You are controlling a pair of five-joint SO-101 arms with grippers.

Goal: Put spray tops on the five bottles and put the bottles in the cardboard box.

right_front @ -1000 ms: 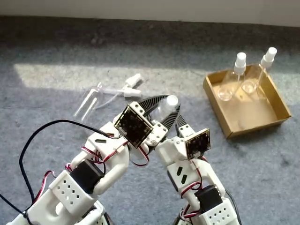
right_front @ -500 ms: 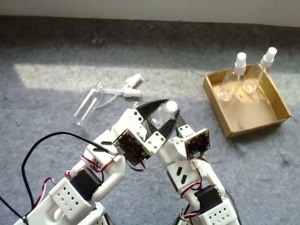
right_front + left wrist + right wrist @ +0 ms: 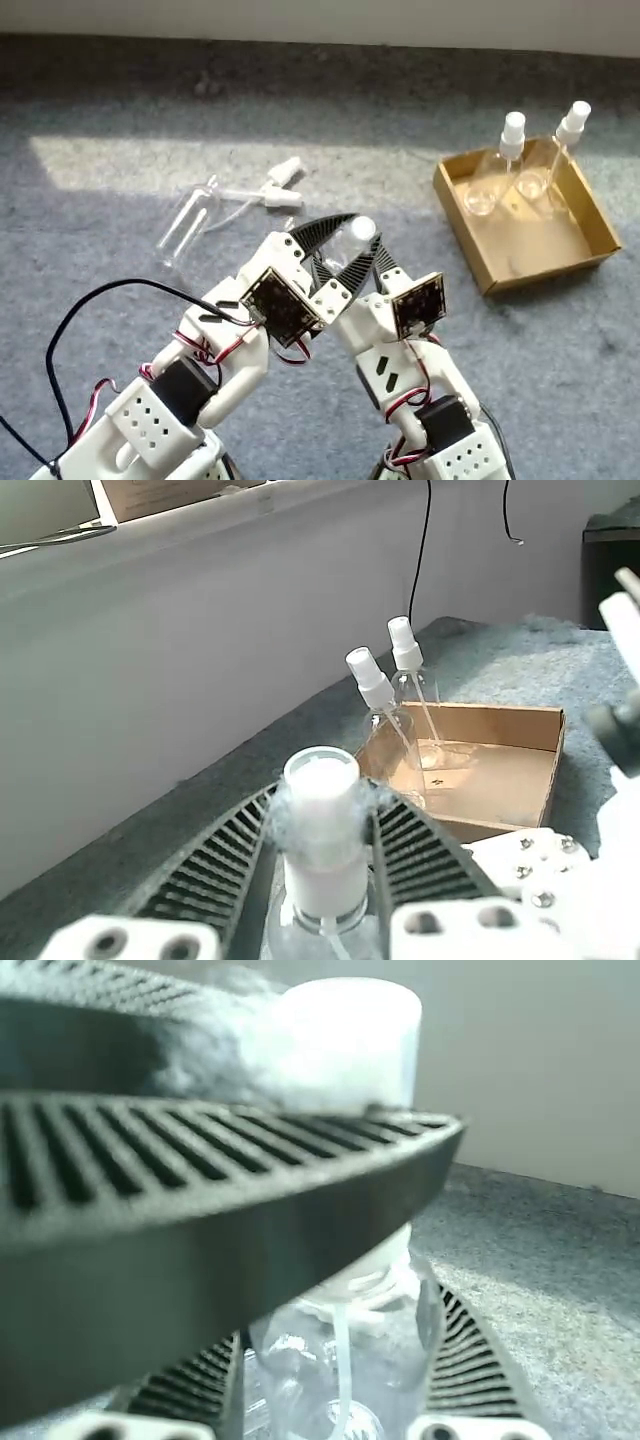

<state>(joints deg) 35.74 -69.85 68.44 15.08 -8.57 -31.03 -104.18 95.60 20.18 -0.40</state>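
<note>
Left arm stayed at spray top of bottle in right gripper

Counted five bottles in all: two stood in the cardboard box, one bottle was up between the arms, and two bare bottles lay flat. Spray tops: three were on bottles, and there looked to be two loose ones, though that pair was hard to make out. Just one cardboard box. Two arms.
</note>
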